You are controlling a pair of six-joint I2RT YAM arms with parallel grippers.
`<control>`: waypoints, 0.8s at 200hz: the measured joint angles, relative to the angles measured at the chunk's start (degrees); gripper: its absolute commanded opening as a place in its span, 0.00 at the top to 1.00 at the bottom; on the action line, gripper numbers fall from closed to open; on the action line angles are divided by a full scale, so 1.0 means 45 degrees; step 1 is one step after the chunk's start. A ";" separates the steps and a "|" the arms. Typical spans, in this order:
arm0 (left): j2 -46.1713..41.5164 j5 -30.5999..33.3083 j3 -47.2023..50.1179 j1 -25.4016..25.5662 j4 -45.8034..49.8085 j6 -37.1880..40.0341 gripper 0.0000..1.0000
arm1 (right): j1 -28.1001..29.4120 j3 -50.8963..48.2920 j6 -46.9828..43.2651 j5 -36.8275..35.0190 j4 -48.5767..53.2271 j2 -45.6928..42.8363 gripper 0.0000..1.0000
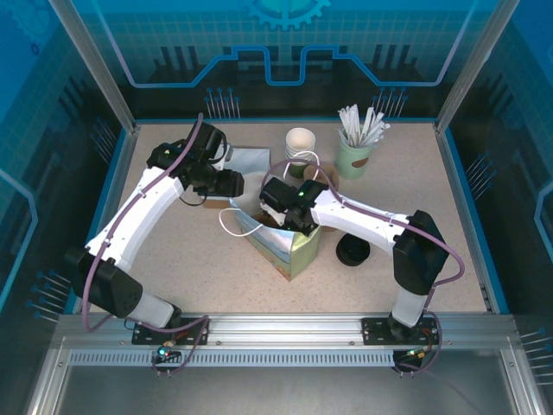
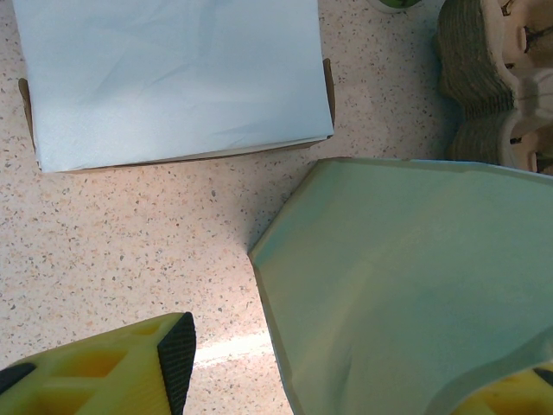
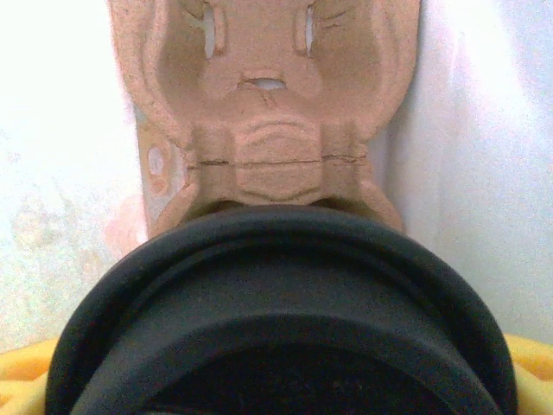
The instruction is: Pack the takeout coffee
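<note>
Black lid (image 3: 276,294) against carrier (image 3: 259,130) edge, bag (image 3: 488,130) walls close.

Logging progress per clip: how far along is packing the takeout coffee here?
Done: the pulp carrier sits inside the paper bag. In hand: the right gripper is in the bag mouth with the black-lidded takeout coffee between its fingers, above the carrier; the left gripper stands open at the bag's wall. Left: the takeout coffee is still to be let go in the bag.

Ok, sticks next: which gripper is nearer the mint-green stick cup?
Right. The right gripper is in the paper bag's mouth, near-left of the cup; left gripper farther left, past the bag.
</note>
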State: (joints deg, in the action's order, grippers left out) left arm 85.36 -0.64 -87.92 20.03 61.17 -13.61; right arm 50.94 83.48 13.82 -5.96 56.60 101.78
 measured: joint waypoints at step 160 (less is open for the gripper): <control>0.0000 0.0000 0.0000 0.0000 0.0000 0.0000 0.39 | 0.0000 -0.0248 -0.0005 0.0097 -0.0316 0.0000 0.20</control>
State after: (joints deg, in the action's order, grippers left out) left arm 85.36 -0.64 -87.92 20.03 61.17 -13.61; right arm 50.94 82.37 13.80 -5.52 55.18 101.78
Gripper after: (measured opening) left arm 0.612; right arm 0.828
